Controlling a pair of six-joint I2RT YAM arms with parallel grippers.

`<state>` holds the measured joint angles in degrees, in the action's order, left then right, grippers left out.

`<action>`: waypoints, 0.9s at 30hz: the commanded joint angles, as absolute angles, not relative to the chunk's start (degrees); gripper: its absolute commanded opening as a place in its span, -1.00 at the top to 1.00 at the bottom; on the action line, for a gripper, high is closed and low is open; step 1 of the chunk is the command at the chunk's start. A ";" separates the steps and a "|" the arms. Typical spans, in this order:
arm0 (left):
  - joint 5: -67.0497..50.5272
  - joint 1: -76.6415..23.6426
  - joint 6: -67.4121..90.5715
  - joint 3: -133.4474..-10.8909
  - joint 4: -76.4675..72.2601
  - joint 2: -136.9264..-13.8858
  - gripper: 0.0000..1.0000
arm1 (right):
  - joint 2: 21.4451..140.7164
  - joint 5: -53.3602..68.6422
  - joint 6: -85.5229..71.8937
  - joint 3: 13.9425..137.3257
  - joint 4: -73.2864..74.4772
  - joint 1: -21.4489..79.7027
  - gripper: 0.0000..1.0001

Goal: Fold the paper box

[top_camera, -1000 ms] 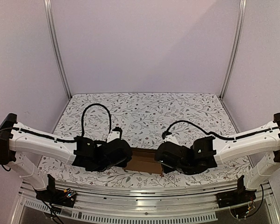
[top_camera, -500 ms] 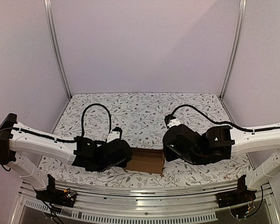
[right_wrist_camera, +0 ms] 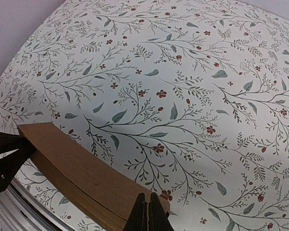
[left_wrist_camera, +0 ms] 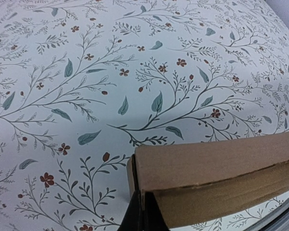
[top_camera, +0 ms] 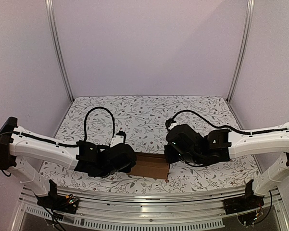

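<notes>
Paper box (top_camera: 151,166) is pinched at one end by the jaws of the left gripper (left_wrist_camera: 140,216), seemingly so its folded layers are held together.

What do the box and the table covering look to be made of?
The paper box looks like plain brown cardboard, matte and unprinted. Folded layers show at its corner and the top bows slightly, so it is probably thin board. The table covering is a pale sheet printed with leafy sprigs and small red flowers, with little sheen. It could be cloth or printed paper; these views cannot settle which.
</notes>
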<state>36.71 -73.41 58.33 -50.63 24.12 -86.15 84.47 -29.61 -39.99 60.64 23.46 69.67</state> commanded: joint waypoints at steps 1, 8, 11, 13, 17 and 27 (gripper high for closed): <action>35.68 -74.44 58.18 -49.42 26.10 -85.87 1.00 | 86.31 -24.26 -43.71 54.69 19.84 69.41 0.98; 35.68 -74.44 58.28 -49.48 26.00 -86.16 1.00 | 84.77 -24.88 -48.69 49.63 18.79 72.89 1.00; 35.45 -74.44 58.10 -49.74 25.93 -86.62 1.00 | 83.56 -26.25 -48.74 50.14 19.49 72.89 0.99; 35.34 -74.44 58.09 -49.83 25.89 -86.77 1.00 | 82.59 -27.77 -47.70 51.33 20.53 72.91 0.90; 35.42 -74.44 58.16 -49.79 26.08 -86.54 1.00 | 80.49 -30.56 -44.80 54.52 24.36 73.17 0.41; 35.65 -74.44 58.40 -49.70 26.19 -86.32 1.00 | 75.84 -35.69 -45.45 53.57 25.59 79.80 -0.05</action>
